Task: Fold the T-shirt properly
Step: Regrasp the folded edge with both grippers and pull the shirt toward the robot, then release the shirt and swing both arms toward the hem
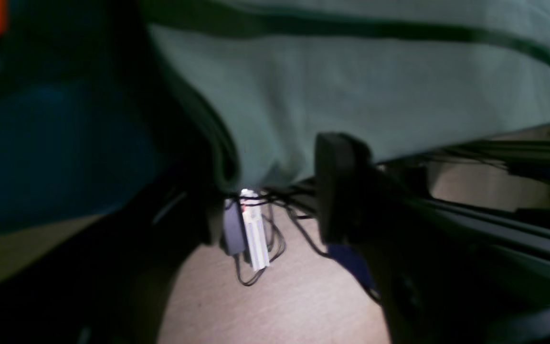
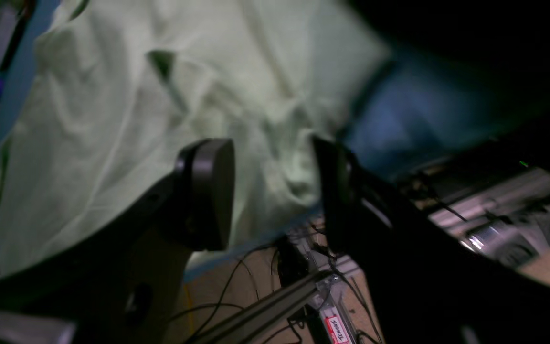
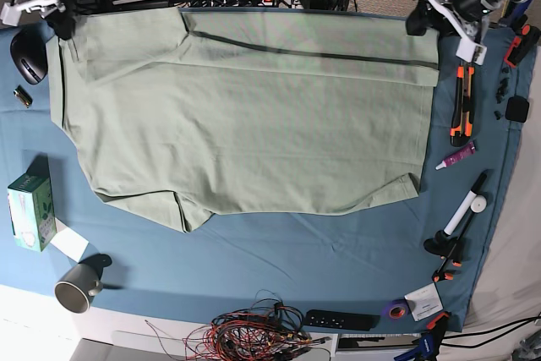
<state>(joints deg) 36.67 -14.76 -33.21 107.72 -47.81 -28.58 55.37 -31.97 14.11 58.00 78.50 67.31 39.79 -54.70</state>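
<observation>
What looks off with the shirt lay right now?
The T-shirt lies mostly flat on the blue cloth, but its near edge is uneven: one flap hangs lower than the rest. A dark fold line also runs skewed along the far side.

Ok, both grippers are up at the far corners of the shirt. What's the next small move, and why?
Probably lift both arms clear. The right gripper shows open jaws with nothing between them, and the T-shirt lies flat with its far edge folded over, so it looks released. The left gripper is open too.
</observation>
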